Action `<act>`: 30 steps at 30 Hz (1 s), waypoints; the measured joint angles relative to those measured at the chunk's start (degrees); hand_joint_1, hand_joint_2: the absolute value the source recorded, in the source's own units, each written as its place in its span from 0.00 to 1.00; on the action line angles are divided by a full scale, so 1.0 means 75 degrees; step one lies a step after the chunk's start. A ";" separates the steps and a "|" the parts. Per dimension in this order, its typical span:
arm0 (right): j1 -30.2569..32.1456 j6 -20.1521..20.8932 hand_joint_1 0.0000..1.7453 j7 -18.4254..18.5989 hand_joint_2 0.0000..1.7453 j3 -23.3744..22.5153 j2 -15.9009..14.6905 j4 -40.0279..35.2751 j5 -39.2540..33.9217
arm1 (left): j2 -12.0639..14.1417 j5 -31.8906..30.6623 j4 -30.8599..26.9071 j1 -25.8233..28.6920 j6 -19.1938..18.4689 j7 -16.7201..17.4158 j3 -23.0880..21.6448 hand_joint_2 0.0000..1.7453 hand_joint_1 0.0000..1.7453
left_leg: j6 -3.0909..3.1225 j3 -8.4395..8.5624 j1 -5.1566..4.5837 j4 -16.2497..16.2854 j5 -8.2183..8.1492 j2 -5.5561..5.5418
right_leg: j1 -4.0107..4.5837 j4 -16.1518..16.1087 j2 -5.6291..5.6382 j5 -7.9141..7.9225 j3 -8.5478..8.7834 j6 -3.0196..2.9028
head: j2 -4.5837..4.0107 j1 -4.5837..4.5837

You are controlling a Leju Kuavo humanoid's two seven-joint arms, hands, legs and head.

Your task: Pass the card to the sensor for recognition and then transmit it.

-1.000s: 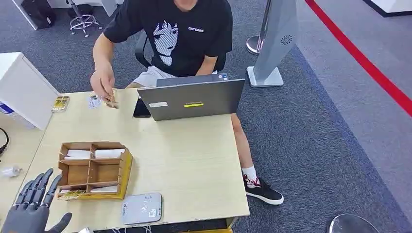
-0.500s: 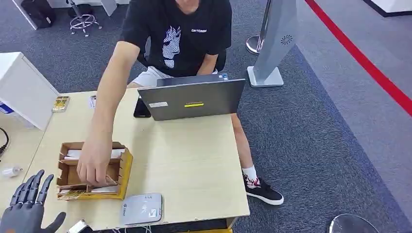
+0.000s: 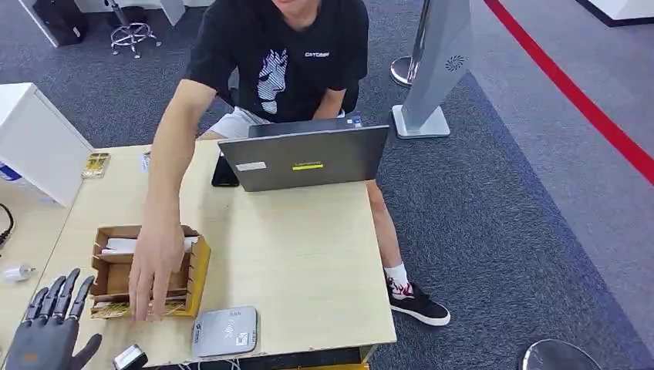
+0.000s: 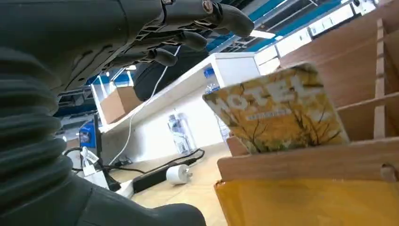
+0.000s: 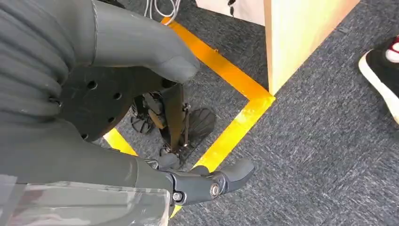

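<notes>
A yellow hotel card (image 4: 277, 115) stands in the front compartment of the wooden card box (image 3: 197, 266), and in the head view the card (image 3: 112, 310) peeks out at the box's near left corner. A person's hand (image 3: 154, 281) reaches into that front part of the box. The grey-white card sensor (image 3: 225, 331) lies flat by the table's near edge, right of the box. My left hand (image 3: 50, 327) hovers just left of the box with fingers spread and holds nothing; its fingers (image 4: 188, 28) stay short of the card. My right hand (image 5: 141, 117) hangs over the floor, holding nothing.
An open laptop (image 3: 308, 158) and a dark phone (image 3: 224, 171) sit at the far side of the table (image 3: 293, 254), in front of the seated person. A white cabinet (image 3: 38, 146) stands to the left. A small plug adapter lies on the side surface.
The person's hand came from the table's far side, where it held a card, down into the card box's front compartment. My left hand has moved down and sideways.
</notes>
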 joint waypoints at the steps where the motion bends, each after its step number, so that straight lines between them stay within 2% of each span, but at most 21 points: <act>1: 0.0000 0.0003 0.00 0.0009 1.00 0.0006 0.0000 0.0000 0.0003 | 0.0009 -0.0009 0.0040 -0.0014 -0.0011 0.0014 -0.0003 1.00 0.00 | 0.0000 0.0000 0.0000 0.0000 0.0000 0.0000 | 0.0000 0.0000 0.0000 0.0000 0.0000 0.0000 | 0.0000 0.0003; 8: -0.0008 0.0367 0.00 0.0178 1.00 0.0114 -0.0035 0.0000 0.0128 | 0.0114 -0.0044 0.0388 -0.0205 -0.0300 0.0160 -0.0131 1.00 0.00 | 0.0000 0.0001 0.0000 0.0000 0.0000 0.0002 | 0.0000 0.0000 0.0001 0.0000 0.0000 0.0000 | 0.0000 0.0003; 14: -0.0002 0.0481 0.00 0.0201 1.00 0.0146 -0.0047 -0.0003 0.0195 | 0.0207 -0.0073 0.0466 -0.0147 -0.0046 0.0184 -0.0408 1.00 0.00 | 0.0000 0.0002 0.0000 0.0000 0.0000 0.0002 | 0.0000 0.0000 0.0002 0.0000 -0.0001 0.0000 | 0.0000 0.0003; 20: -0.0002 0.0478 0.00 0.0198 1.00 0.0166 -0.0047 -0.0003 0.0216 | 0.0259 -0.0114 0.0180 -0.0063 0.0265 0.0230 -0.0784 1.00 0.00 | 0.0000 0.0001 -0.0001 0.0000 0.0000 0.0002 | 0.0000 0.0000 0.0001 0.0000 -0.0001 0.0000 | 0.0000 0.0003; 30: -0.0002 0.0478 0.00 0.0178 1.00 0.0166 -0.0047 -0.0003 0.0216 | 0.0405 -0.0029 -0.0295 -0.0015 0.0283 0.0338 -0.1352 1.00 0.00 | 0.0000 0.0003 0.0000 0.0001 0.0000 0.0003 | 0.0000 0.0000 0.0001 0.0000 -0.0001 0.0000 | 0.0000 0.0003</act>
